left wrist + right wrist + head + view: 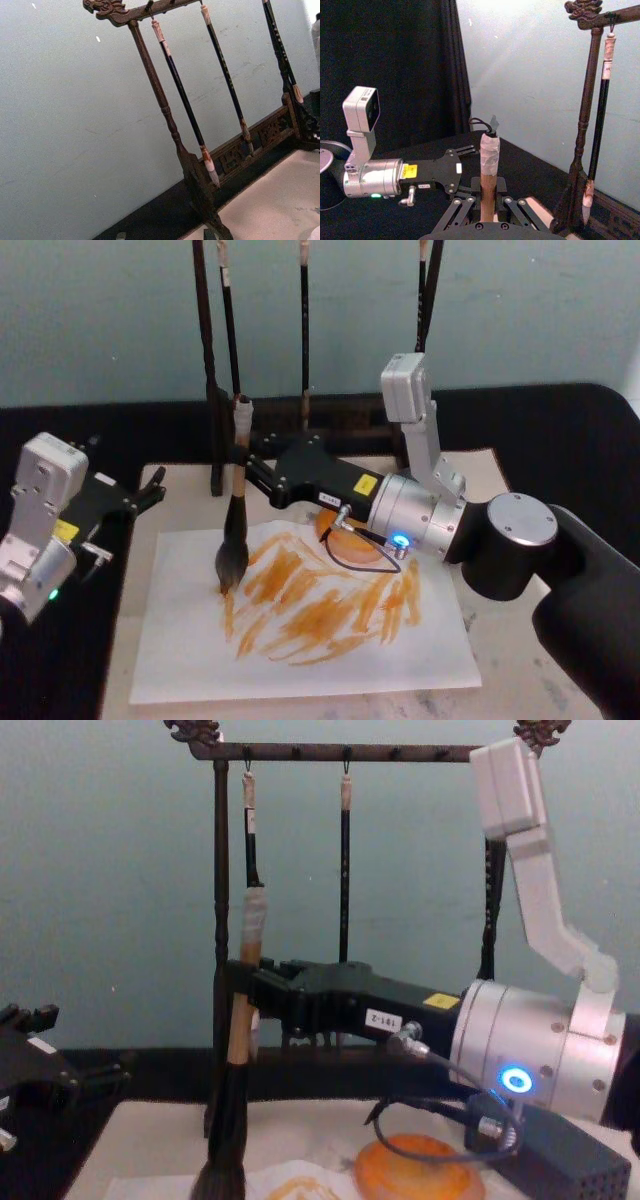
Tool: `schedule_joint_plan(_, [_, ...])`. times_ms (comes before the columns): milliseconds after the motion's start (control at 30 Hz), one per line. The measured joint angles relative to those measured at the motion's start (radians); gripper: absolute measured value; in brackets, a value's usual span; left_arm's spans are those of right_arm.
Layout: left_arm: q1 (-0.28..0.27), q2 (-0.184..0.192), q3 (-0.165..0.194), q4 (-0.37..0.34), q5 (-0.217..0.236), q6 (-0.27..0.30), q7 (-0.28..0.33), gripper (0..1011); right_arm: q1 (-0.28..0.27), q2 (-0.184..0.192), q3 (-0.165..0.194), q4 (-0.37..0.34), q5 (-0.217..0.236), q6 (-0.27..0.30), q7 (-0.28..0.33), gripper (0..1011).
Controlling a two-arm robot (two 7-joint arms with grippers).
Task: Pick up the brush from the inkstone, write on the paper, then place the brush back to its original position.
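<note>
- Right gripper (pixel 245 462) is clamped on the brush (pixel 236 522), gripping the tan handle above the black ferrule. The arm reaches in from 3 o'clock across the mat (pixel 185 505).
- The brush is close to upright, with its white taped cap at the top. Its bristles touch the paper (pixel 300 665) at the sheet's 9 o'clock side.
- Orange strokes (pixel 320 605) run across the middle of the paper, from the bristle tip out towards 3 o'clock.
- The inkstone (pixel 420 1170) sits at the paper's 1 o'clock edge, partly hidden under the right forearm, with nothing on it.
- Left gripper (pixel 148 490) is parked off the mat at 9 o'clock, over the black table. Its fingers are apart and it holds nothing.
- The brush rack (pixel 218 870) stands at 12 o'clock behind the mat, with thin dark brushes (pixel 345 870) hanging from it.
</note>
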State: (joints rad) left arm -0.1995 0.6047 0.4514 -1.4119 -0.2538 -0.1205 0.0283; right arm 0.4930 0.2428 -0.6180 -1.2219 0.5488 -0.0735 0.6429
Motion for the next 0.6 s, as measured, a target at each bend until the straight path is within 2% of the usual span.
schedule_joint_plan(600, [0.0,0.0,0.0,0.0,0.0,0.0,0.0,1001,0.024,-0.04,0.009,0.064,-0.054,-0.05,-0.002,175])
